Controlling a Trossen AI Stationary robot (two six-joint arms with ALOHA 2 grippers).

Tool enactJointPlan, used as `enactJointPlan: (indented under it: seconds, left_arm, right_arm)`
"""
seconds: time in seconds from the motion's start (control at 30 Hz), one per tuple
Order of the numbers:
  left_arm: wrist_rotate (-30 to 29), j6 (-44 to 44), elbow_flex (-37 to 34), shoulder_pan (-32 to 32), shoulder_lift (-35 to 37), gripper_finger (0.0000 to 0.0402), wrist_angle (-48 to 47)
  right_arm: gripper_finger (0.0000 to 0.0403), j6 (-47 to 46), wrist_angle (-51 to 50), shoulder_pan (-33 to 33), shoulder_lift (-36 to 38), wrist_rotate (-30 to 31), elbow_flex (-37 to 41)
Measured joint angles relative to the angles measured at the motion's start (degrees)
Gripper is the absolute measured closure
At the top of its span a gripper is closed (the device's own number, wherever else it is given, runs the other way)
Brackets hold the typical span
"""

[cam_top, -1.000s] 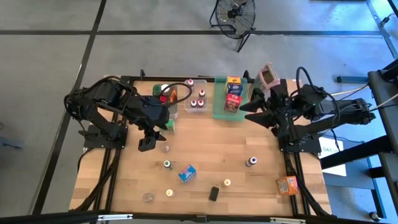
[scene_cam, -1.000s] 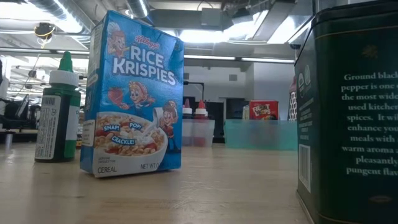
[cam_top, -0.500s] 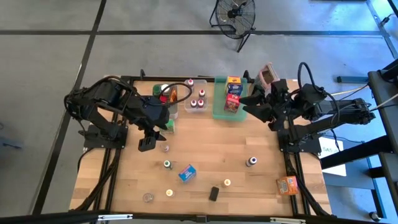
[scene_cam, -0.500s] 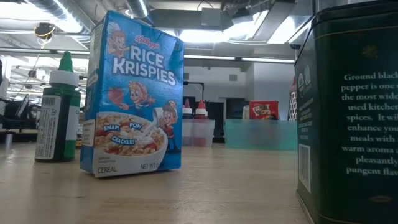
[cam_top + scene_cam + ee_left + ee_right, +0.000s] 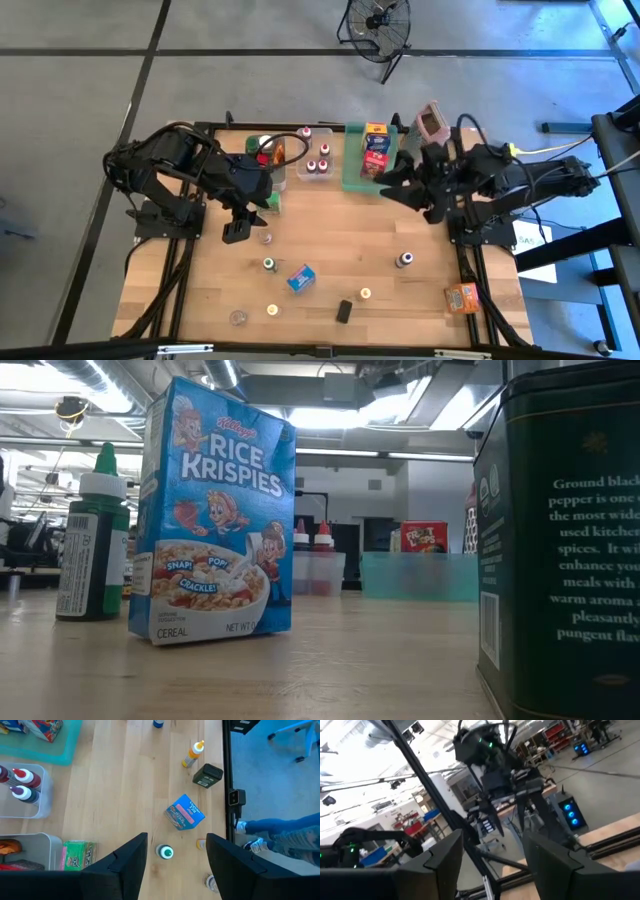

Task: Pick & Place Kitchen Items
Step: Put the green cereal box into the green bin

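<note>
The left gripper (image 5: 236, 231), spread and empty, is idle high above the table, off to one side of a green-capped bottle (image 5: 165, 852); the right gripper (image 5: 392, 185), also spread, is moving beside the green tray (image 5: 352, 160).

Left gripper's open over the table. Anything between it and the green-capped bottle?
Nothing visible. The left gripper hangs open, and the left wrist view shows the green-capped bottle standing alone on bare wood beyond its fingers. The blue cereal box lies clear of it, farther off.

Wooden table (image 5: 330, 240); blue cereal box (image 5: 300, 277), scattered bottles (image 5: 404, 260), green tray (image 5: 352, 182).
</note>
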State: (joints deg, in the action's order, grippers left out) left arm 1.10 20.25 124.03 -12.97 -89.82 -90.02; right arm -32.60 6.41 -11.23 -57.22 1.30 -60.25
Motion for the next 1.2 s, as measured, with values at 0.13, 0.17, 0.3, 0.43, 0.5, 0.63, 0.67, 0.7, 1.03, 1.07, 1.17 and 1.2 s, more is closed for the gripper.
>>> enactJointPlan:
  seconds: [0.13, 0.17, 0.3, 0.43, 0.5, 0.63, 0.67, 0.7, 1.03, 1.07, 1.17, 1.2]
  left_arm:
    - [0.0, -0.02, 0.0, 0.0, 0.0, 0.0203, 0.0]
    - [0.0, 0.0, 0.0, 0.0, 0.0, 0.0203, 0.0]
    - [0.0, -0.01, 0.0, 0.0, -0.01, 0.0203, 0.0]
    - [0.0, 0.0, 0.0, 0.0, -0.01, 0.0203, 0.0]
    - [0.0, 0.0, 0.0, 0.0, -0.02, 0.0203, 0.0]
    - [0.0, 0.0, 0.0, 0.0, -0.02, 0.0203, 0.0]
    - [0.0, -0.01, 0.0, 0.0, -0.02, 0.0203, 0.0]
    - [0.0, -0.01, 0.0, 0.0, 0.0, 0.0203, 0.0]
    - [-2.99, -20.67, 0.0, 0.0, -0.02, 0.0203, 0.0]
    - [-3.02, -21.35, 0.0, 0.0, -0.02, 0.0203, 0.0]
    - [-3.02, -20.38, 0.0, 0.0, -0.02, 0.0203, 0.99]
    - [-2.93, -17.52, 0.0, -0.01, -0.07, 0.0203, 2.51]
  right_arm:
    - [0.0194, 0.02, -0.15, -1.27, -1.28, -0.07, 0.0]
    - [0.0194, 0.04, -0.17, -1.59, -1.44, -0.58, 0.0]
    - [0.0194, 1.56, 0.14, -2.46, -2.11, -5.43, 0.0]
    - [0.0194, 3.52, 0.39, -2.94, -2.07, -11.77, 0.02]
    - [0.0194, 5.08, 0.57, -3.37, -2.05, -14.98, 0.02]
    - [0.0194, 9.37, 0.76, -3.96, -2.03, -20.86, 0.02]
    - [0.0194, 10.29, 0.75, -3.95, -2.03, -22.01, 0.02]
    - [0.0194, 11.05, 0.72, -3.92, -2.02, -22.97, 0.0]
    - [0.0194, 15.5, -4.79, -2.77, -0.27, -27.04, 0.0]
    - [0.0194, 15.5, -5.38, -2.51, -0.04, -27.04, 0.0]
    - [0.0194, 15.51, -6.79, -1.42, 0.64, -27.05, 0.0]
    - [0.0194, 15.52, -7.28, -1.03, 0.78, -27.07, 0.0]
